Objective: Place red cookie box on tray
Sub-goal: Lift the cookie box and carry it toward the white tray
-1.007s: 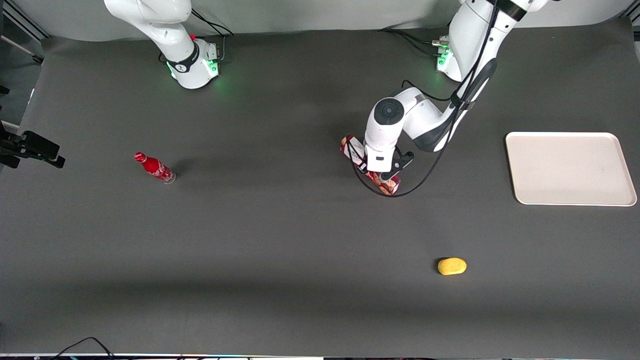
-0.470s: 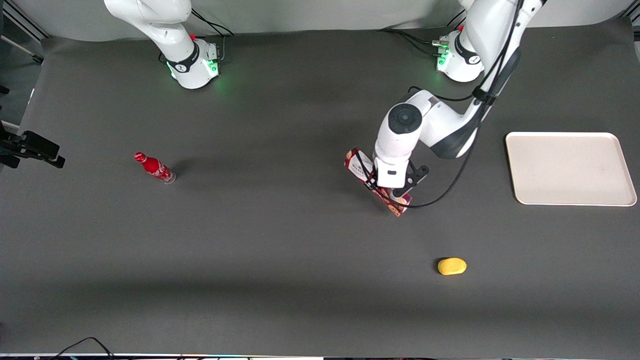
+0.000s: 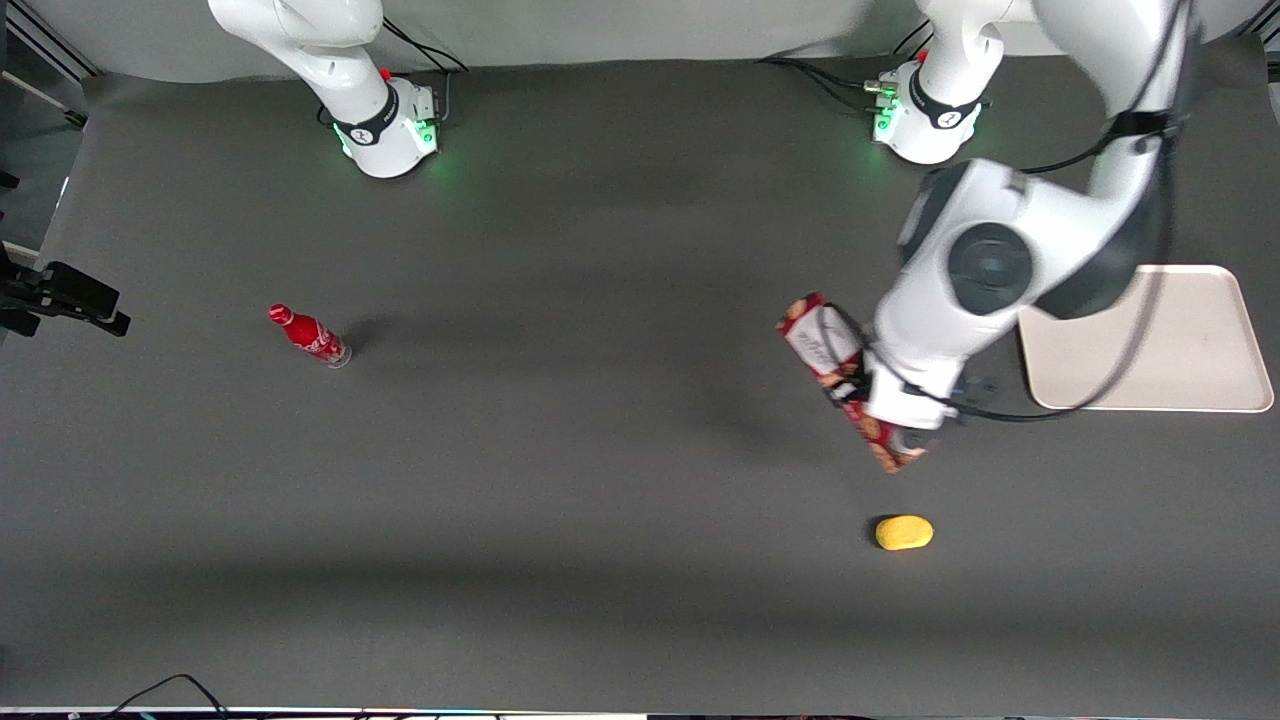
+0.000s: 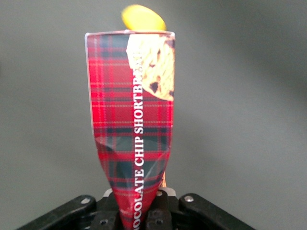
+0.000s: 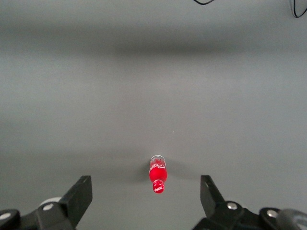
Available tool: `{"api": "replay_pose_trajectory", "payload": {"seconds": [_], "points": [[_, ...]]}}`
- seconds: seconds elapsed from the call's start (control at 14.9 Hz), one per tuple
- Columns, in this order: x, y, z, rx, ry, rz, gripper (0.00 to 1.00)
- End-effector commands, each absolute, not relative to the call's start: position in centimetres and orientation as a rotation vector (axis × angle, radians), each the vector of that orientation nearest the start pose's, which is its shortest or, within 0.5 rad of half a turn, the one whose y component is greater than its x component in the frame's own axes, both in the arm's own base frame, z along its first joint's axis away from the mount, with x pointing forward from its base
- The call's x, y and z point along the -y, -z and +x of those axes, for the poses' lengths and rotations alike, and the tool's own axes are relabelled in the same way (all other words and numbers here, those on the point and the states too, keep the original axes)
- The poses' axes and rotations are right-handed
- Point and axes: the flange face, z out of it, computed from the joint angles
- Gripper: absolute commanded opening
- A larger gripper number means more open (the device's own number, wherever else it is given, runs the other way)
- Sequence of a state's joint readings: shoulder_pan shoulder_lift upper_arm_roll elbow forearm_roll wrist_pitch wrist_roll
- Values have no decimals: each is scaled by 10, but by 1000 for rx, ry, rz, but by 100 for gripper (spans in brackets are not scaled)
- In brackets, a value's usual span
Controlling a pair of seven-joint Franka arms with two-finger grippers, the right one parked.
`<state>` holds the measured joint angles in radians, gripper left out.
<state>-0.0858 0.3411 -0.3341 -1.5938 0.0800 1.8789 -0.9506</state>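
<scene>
1 step looked done and 1 was left. The gripper (image 3: 893,418) was clamped on the red cookie box (image 3: 838,375) and held it up off the table (image 3: 560,470), near the tray (image 3: 1190,340) but not over it. The box was not on the tray yet, so it had to be carried across and set down.

From the front, the small red bottle (image 3: 308,335), the box, the yellow lump (image 3: 904,532) and the tray all showed. The left wrist view showed the box (image 4: 134,120) squeezed in where the jaws pinched it, but no tray.
</scene>
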Motion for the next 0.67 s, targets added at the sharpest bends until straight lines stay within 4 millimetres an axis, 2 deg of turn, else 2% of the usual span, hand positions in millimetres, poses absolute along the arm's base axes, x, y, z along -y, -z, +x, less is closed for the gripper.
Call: {"api": "replay_pose_trajectory", "payload": {"seconds": [0.0, 0.13, 0.34, 0.4, 0.47, 0.6], "points": [[165, -507, 624, 608, -183, -3089, 0], [112, -533, 624, 501, -228, -3118, 0], [18, -564, 614, 310, -238, -3156, 0], [-14, -571, 611, 233, -221, -3162, 0], [-55, -576, 604, 185, -211, -3158, 0], [-118, -569, 591, 79, -235, -3163, 0]]}}
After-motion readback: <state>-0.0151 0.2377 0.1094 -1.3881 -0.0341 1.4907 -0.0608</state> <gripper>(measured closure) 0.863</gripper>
